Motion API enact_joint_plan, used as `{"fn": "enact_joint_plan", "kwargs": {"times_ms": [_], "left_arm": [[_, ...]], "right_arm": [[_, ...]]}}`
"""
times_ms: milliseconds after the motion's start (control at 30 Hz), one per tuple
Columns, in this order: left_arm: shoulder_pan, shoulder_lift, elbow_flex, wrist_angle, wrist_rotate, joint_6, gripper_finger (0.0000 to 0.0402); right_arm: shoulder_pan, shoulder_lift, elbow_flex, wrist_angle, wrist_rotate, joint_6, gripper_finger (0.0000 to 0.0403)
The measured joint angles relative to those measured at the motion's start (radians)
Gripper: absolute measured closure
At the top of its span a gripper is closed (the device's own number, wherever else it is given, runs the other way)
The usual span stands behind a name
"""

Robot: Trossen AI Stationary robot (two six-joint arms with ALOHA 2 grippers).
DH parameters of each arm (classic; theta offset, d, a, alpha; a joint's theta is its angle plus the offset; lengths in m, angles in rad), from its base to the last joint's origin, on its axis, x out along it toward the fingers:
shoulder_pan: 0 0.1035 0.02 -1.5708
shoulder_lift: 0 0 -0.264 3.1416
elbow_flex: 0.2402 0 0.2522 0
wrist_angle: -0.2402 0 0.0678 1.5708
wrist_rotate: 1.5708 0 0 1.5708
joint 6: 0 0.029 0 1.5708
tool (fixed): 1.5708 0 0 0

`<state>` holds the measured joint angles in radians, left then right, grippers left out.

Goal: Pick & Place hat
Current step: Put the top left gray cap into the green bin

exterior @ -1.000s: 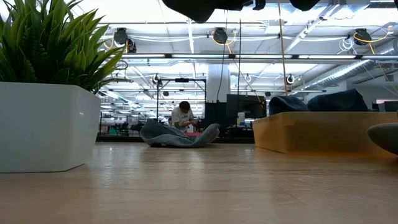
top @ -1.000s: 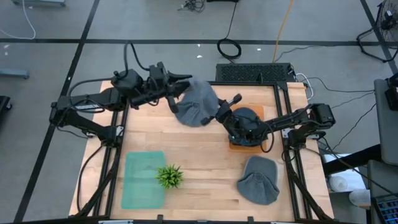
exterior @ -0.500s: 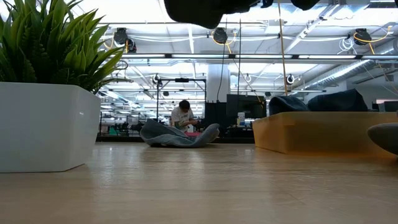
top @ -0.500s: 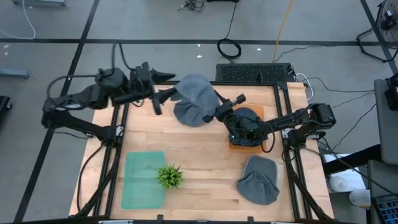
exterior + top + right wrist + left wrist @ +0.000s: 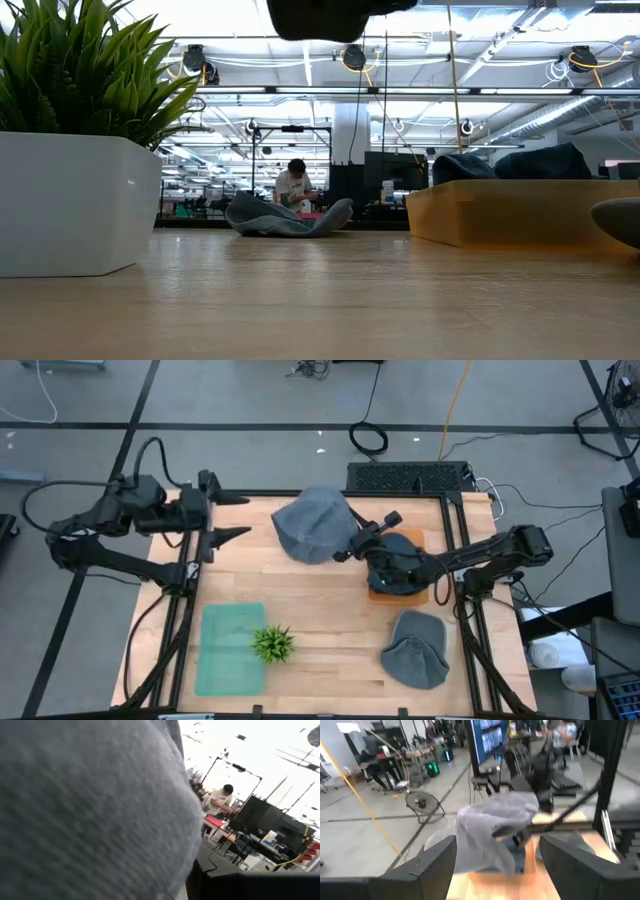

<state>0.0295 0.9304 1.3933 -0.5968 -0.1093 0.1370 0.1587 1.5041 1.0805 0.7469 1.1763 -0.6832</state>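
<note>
A grey hat hangs in the air over the far middle of the table, and my right gripper is shut on it. Its cloth fills about the left half of the right wrist view. My left gripper stands open near the table's far left, well apart from the hat, with nothing between its fingers. Another dark hat lies in the orange box, under my right arm. In the low view a dark shape at the top is the lifted hat. My right gripper holds the grey hat by its edge on the table's right side, pinched between the shut fingers, which come about level from the table's right. The hat is lifted clear and bulges out slack to the left of the fingers.
A grey hat lies on the wood at the near right. A green tray and a small potted plant stand at the near left. In the low view another grey hat lies far back on the table.
My left gripper has opened, let go of the grey hat and drawn back toward the table's left edge. The hat has stayed aloft in my right gripper, which has rolled a little at the wrist.
</note>
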Motion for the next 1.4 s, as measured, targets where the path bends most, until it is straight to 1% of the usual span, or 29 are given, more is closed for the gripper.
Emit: {"fn": "enact_joint_plan", "kwargs": {"times_ms": [100, 167, 267, 333, 467, 567, 600, 667, 900, 1067, 1233, 1400], "left_arm": [[-0.019, -0.001, 0.000, -0.085, -0.013, 0.009, 0.0108], [-0.033, 0.010, 0.000, -0.124, -0.050, 0.016, 0.0108], [-0.053, 0.029, 0.000, -0.160, -0.107, 0.018, 0.0108], [-0.064, 0.046, 0.000, -0.171, -0.128, 0.024, 0.0108], [-0.092, 0.088, 0.000, -0.178, -0.130, 0.023, 0.0108], [-0.113, 0.122, 0.000, -0.178, -0.161, 0.020, 0.0108], [-0.120, 0.134, 0.000, -0.178, -0.180, 0.017, 0.0108], [-0.131, 0.159, 0.000, -0.178, -0.189, 0.007, 0.0108], [-0.144, 0.231, 0.000, -0.143, -0.180, -0.063, 0.0108], [-0.143, 0.272, 0.000, -0.116, -0.131, -0.096, 0.0108], [-0.144, 0.311, 0.000, -0.043, -0.048, -0.110, 0.0108], [-0.144, 0.341, 0.001, -0.021, -0.047, -0.132, 0.0108]], "right_arm": [[0.004, -0.033, 0.000, -0.198, -0.010, 0.131, 0.0403], [0.004, -0.055, 0.000, -0.355, -0.059, 0.263, 0.0403], [-0.005, -0.082, 0.000, -0.553, -0.180, 0.486, 0.0403], [-0.018, -0.089, 0.000, -0.643, -0.261, 0.609, 0.0403], [-0.048, -0.086, 0.000, -0.754, -0.411, 0.776, 0.0403], [-0.076, -0.087, 0.000, -0.798, -0.573, 0.878, 0.0403], [-0.083, -0.087, 0.000, -0.810, -0.611, 0.899, 0.0403], [-0.093, -0.086, 0.000, -0.822, -0.656, 0.924, 0.0403], [-0.104, -0.087, 0.000, -0.837, -0.737, 0.964, 0.0403], [-0.107, -0.087, 0.000, -0.858, -0.736, 0.986, 0.0403], [-0.105, -0.087, 0.000, -0.866, -0.737, 0.999, 0.0403], [-0.106, -0.087, 0.000, -0.880, -0.736, 1.012, 0.0403]]}}
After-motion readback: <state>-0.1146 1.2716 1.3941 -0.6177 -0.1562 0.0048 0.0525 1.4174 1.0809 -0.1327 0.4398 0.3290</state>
